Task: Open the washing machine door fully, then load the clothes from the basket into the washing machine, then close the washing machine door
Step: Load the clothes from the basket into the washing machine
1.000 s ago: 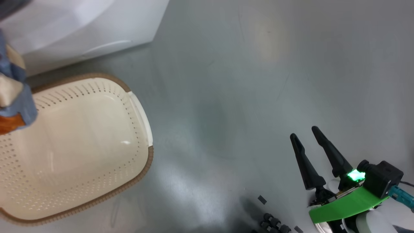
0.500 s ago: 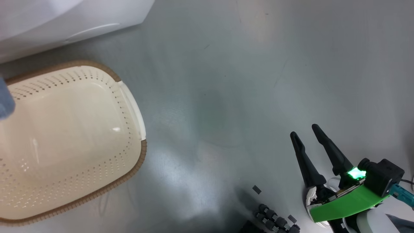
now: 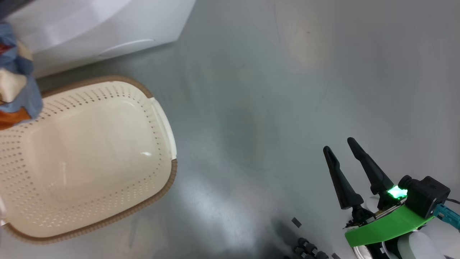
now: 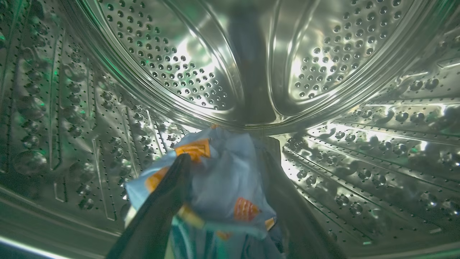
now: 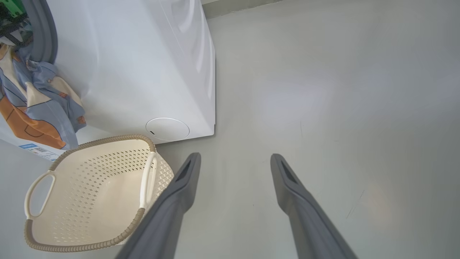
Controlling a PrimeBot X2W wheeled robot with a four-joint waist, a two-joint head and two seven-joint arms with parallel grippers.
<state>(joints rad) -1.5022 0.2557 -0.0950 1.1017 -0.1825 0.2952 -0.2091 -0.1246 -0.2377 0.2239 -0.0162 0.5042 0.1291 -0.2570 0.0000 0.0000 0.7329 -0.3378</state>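
While the left gripper (image 4: 225, 155) releases the clothes (image 4: 222, 187) inside the washing machine (image 4: 187, 72), loading seems underway. The right gripper (image 3: 337, 144) hangs spread, empty.

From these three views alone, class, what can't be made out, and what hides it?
- Left wrist view: whether the left end effector grips the clothes; fabric fills the gap between its fingers.
- Head view: the far left end of the basket, cut off by the picture's edge.
- Right wrist view: the print on the blue label of the washing machine, too small to read.
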